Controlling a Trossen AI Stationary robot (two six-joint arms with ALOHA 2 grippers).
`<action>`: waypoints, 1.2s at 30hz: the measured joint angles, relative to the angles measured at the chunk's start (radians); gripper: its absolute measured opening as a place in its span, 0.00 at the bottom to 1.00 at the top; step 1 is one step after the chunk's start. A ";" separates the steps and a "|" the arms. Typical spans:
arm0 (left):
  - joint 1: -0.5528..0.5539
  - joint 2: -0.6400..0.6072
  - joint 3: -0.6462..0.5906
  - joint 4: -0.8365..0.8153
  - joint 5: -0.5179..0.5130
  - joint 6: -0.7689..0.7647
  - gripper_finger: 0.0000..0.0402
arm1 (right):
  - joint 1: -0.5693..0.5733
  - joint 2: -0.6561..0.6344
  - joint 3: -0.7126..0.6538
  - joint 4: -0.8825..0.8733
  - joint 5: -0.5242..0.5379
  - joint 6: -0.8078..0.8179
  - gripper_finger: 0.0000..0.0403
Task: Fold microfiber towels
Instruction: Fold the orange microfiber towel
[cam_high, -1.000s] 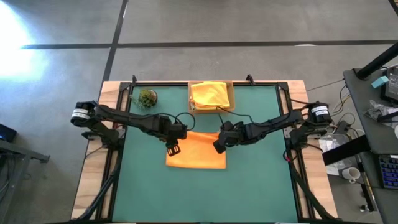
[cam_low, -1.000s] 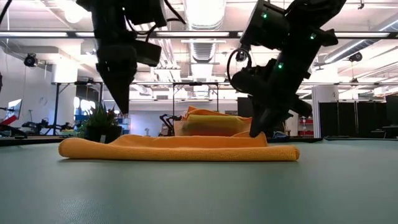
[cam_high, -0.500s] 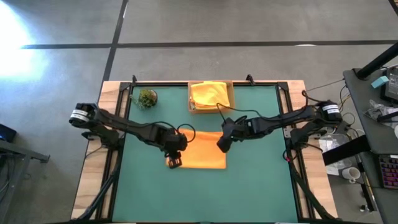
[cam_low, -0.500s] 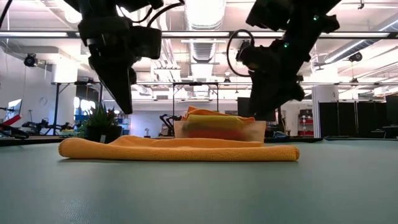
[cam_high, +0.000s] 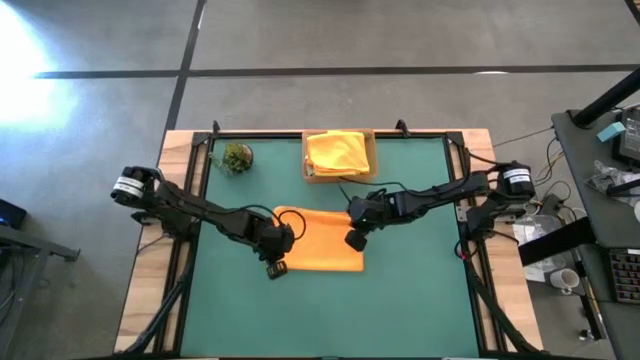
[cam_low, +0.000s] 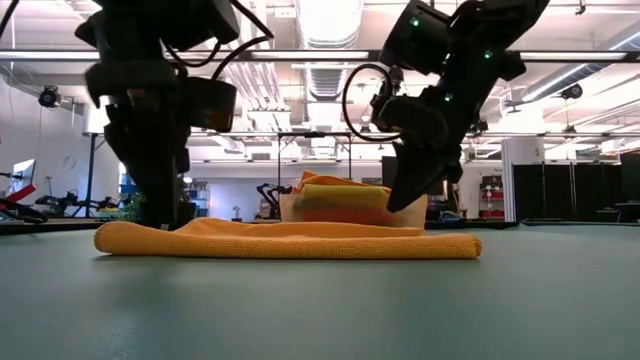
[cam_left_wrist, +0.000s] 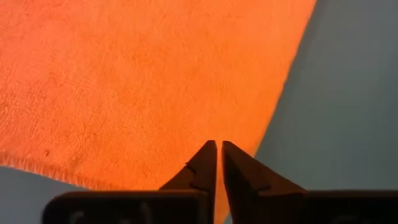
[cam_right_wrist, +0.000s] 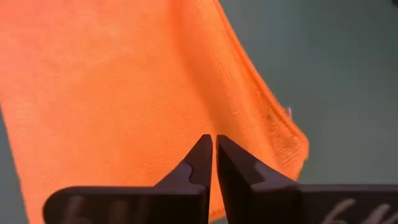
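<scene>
Orange towel (cam_high: 322, 252) lies folded flat on the green mat (cam_high: 420, 300), mid-table, just in front of the cardboard tray (cam_high: 308, 172). Tray holds a yellow towel (cam_high: 340, 151) on top of a stack; from the low view an orange-red layer shows under it. Left gripper (cam_high: 276, 268) sits at the orange towel's near-left corner, fingers (cam_left_wrist: 205, 163) pressed together with only a hairline gap, nothing pinched between them; the towel's edge runs just past the tips. Right gripper (cam_high: 356, 240) is over the orange towel's right edge, toward the tray side, fingers (cam_right_wrist: 202, 158) also closed tip to tip, holding nothing; towel corner lies beyond them. In the low view the left gripper is down at towel height, the right one hangs slightly above the cloth. Small potted plant (cam_high: 237, 157) stands left of the tray, well apart from the orange towel.
</scene>
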 joint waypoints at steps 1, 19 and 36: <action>0.000 0.000 -0.007 0.018 -0.001 -0.011 0.02 | -0.003 0.003 0.001 0.005 0.004 -0.005 0.03; 0.036 0.009 -0.085 0.039 -0.234 -0.062 0.00 | -0.014 0.119 0.003 0.026 -0.036 0.100 0.02; 0.110 -0.034 0.006 0.033 -0.272 0.073 0.00 | 0.105 0.166 0.018 0.209 -0.289 0.319 0.02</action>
